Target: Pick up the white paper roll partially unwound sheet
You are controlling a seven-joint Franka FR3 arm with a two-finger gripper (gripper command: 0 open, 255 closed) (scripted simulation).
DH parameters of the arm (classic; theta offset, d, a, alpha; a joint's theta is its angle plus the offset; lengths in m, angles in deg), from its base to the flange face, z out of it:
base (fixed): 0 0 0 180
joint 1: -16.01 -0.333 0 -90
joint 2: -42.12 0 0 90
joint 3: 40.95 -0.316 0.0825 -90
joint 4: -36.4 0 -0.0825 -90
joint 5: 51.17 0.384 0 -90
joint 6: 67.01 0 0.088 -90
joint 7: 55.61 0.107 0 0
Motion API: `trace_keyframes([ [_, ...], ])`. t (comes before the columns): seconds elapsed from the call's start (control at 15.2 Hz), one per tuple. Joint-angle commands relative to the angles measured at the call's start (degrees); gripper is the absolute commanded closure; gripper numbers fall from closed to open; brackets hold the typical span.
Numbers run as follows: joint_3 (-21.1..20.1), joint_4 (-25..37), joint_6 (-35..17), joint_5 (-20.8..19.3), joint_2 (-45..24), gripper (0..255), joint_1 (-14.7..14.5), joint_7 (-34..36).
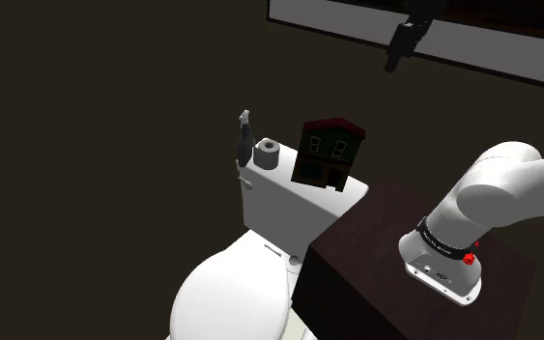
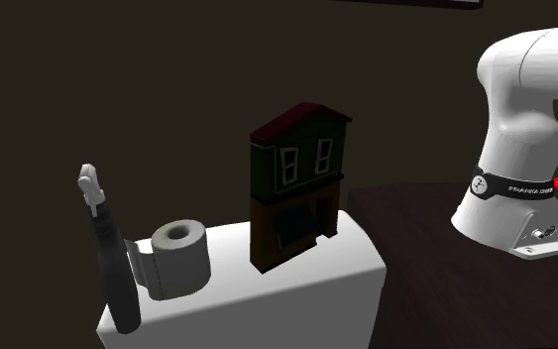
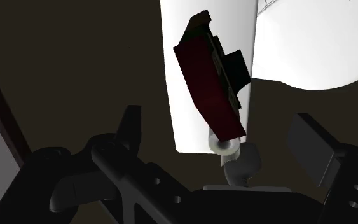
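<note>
The greyish-white paper roll (image 2: 177, 256), a loose sheet hanging at its side, stands near one end of the white toilet tank's lid (image 2: 301, 283). A slim dark spray bottle (image 2: 111, 263) is just beside it at the lid's edge, and a dark, red-roofed model house (image 2: 296, 183) is on its other side. The all-black gripper (image 1: 394, 60) hangs high above, well apart, fingers spread wide and holding nothing.

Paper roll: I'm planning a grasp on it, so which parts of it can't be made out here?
Wrist view: the paper roll sits mostly behind the toy house; one end shows.
Second exterior view: the dark bottle covers the edge of its loose sheet, and its far side faces away.
Shoulder view: the roll is too small and dim there to tell the sheet.
</note>
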Motion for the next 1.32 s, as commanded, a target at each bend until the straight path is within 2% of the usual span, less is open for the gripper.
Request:
trace_keyframes([
  [0.0,0.0,0.0,0.0,0.0,0.0,0,0.0,0.0],
  [0.59,-0.5,-2.7,-15.0,1.5,-14.0,0,-0.7,1.8],
  [1.25,-1.5,1.3,-29.0,2.6,-33.7,0,-1.4,3.1],
])
